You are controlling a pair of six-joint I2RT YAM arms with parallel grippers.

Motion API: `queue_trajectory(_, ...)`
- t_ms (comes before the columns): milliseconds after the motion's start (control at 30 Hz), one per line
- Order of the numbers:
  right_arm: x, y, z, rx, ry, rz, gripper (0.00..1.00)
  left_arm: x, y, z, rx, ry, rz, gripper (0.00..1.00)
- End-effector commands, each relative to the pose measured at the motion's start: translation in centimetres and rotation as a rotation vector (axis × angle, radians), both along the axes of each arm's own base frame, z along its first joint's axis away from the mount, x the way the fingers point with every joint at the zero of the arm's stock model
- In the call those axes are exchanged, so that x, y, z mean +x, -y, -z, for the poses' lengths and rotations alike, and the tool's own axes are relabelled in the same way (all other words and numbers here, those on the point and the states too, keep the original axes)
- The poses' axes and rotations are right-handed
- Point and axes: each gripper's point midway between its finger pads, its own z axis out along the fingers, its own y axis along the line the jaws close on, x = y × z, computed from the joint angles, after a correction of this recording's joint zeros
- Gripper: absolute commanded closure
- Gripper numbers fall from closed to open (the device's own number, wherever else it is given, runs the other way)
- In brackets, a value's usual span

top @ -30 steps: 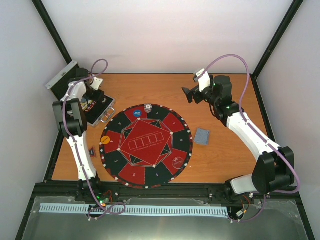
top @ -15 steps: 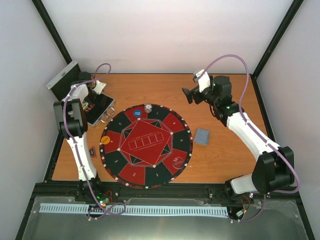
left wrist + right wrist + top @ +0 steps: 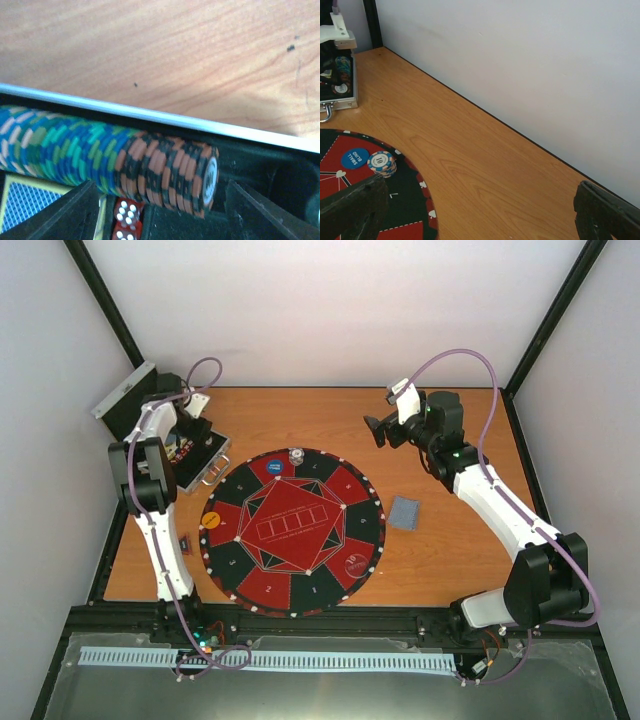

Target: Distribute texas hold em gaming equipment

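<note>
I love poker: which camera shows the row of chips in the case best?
The left wrist view: the row of chips fills the frame, blue, green and orange edges clear. From above, the case is small, partly under the arm. The right wrist view catches only a glimpse at its left edge.

Left gripper low at far left, jaws parted; right gripper raised toward the back, jaws at their widest.

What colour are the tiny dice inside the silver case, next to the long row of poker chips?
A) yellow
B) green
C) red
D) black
C: the left wrist view shows small red dice with white dots beside the row of orange-and-black poker chips in the silver black-lined case.
</note>
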Motion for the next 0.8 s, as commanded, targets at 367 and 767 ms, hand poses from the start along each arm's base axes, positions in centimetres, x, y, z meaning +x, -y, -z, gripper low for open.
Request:
queue_trajectory(367, 0.0, -0.2, -0.9, -0.005, 0.016, -0.012, 0.00, 1.6, 0.8, 1.1, -0.038, 0.001, 0.023, 0.36)
queue_trajectory(767, 0.0, -0.2, -0.7, -0.005, 0.012, -0.017, 0.00, -1.1, 2.4, 0.9, -0.092, -0.013, 0.081, 0.39)
